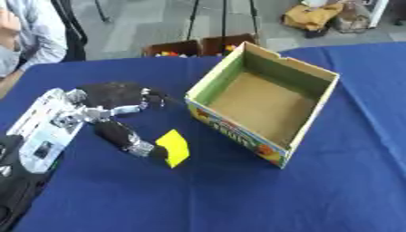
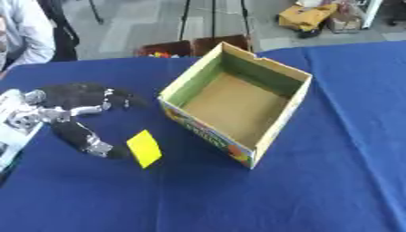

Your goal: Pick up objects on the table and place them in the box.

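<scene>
Left hand (image 1: pixel 107 106) thumb tip above yellow piece (image 1: pixel 174 147) — beside box (image 1: pixel 230 124) (print unreadable).

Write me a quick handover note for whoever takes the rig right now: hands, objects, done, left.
Left hand: over the table left of the box, thumb tip above a yellow card, not pinching it.
Right hand: not in view.
Box: open, nothing visible inside, on the blue table.
Done: nothing in the box yet.
Left: get the yellow card into the box.
</scene>
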`<action>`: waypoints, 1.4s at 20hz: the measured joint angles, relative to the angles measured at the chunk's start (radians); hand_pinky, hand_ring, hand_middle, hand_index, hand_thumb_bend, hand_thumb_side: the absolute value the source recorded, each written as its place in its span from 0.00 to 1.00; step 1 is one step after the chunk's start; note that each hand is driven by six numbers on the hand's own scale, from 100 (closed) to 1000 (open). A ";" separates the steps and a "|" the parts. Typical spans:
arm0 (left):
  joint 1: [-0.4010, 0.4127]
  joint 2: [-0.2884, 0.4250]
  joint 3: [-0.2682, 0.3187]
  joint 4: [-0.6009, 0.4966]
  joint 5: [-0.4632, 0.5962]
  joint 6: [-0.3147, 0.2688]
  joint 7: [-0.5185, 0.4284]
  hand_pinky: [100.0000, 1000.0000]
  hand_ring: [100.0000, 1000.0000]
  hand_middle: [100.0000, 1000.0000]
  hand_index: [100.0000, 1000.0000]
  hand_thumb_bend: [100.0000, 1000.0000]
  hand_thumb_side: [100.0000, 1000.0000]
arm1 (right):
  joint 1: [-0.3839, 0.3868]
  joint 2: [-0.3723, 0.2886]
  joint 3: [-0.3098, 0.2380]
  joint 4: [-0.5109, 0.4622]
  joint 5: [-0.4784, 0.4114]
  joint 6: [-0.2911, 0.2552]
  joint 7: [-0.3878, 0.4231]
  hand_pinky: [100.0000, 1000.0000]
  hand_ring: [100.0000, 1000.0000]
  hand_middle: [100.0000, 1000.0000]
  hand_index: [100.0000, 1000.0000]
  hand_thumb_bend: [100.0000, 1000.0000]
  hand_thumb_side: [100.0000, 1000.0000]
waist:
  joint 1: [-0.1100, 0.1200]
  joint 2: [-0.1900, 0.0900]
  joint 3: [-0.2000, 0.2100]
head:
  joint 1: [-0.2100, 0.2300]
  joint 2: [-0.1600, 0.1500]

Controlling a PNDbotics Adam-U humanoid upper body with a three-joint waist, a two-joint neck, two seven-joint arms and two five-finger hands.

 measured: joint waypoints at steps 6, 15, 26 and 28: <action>0.008 -0.041 0.000 0.095 0.020 0.021 -0.021 0.53 0.71 0.85 1.00 0.28 1.00 | 0.003 0.006 0.000 0.000 0.000 0.001 0.001 0.74 0.75 0.56 0.81 0.00 0.49 | 0.000 0.000 -0.004 | 0.008 0.000; 0.007 -0.060 0.006 0.129 0.049 0.050 -0.050 0.49 0.69 0.85 1.00 0.20 1.00 | 0.003 0.008 0.000 0.000 0.000 0.004 0.005 0.74 0.75 0.55 0.81 0.00 0.48 | 0.000 0.000 -0.011 | 0.019 0.000; -0.007 -0.082 0.005 0.167 -0.017 0.017 -0.017 0.48 0.66 0.84 1.00 0.56 1.00 | 0.006 0.008 0.000 0.000 -0.005 0.008 0.010 0.74 0.75 0.55 0.81 0.00 0.47 | 0.000 0.000 -0.017 | 0.029 0.000; -0.015 -0.082 0.006 0.166 -0.030 0.012 -0.012 0.49 0.67 0.84 1.00 0.57 1.00 | 0.007 0.009 0.000 0.000 -0.005 0.009 0.012 0.74 0.75 0.55 0.81 0.00 0.47 | 0.000 0.000 -0.017 | 0.029 0.000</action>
